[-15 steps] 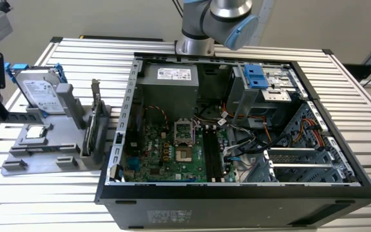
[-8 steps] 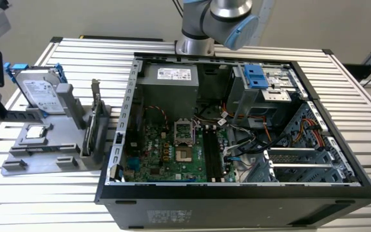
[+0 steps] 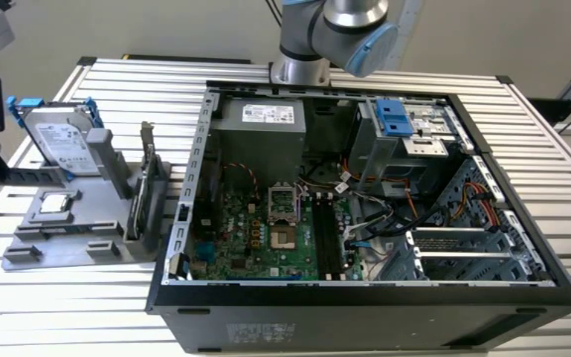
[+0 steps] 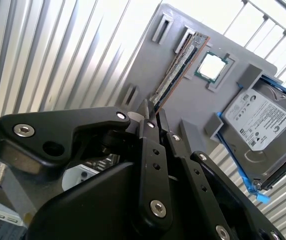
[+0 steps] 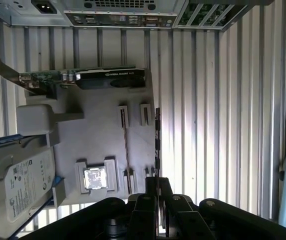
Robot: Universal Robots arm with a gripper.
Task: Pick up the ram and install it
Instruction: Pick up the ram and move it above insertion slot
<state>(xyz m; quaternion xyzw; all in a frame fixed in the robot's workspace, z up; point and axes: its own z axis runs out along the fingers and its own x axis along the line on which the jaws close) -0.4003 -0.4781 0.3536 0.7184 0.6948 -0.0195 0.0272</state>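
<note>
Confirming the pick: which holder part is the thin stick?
The ram, on edge beside the square CPU; the drive is boxy, the card taller.

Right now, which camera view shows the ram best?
The second wrist view: the ram shows its long side with its chips there. The first wrist view shows the ram edge-on, as a thin dark strip. In the exterior view I cannot tell it apart.

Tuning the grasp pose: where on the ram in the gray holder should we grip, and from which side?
Pinch the ram across its two flat faces, along the free upper long edge near mid-length, coming straight down from above. It stands on its long edge in the gray holder with both ends seated in slot blocks, so the top edge is the accessible part. The ends are probably best avoided.
</note>
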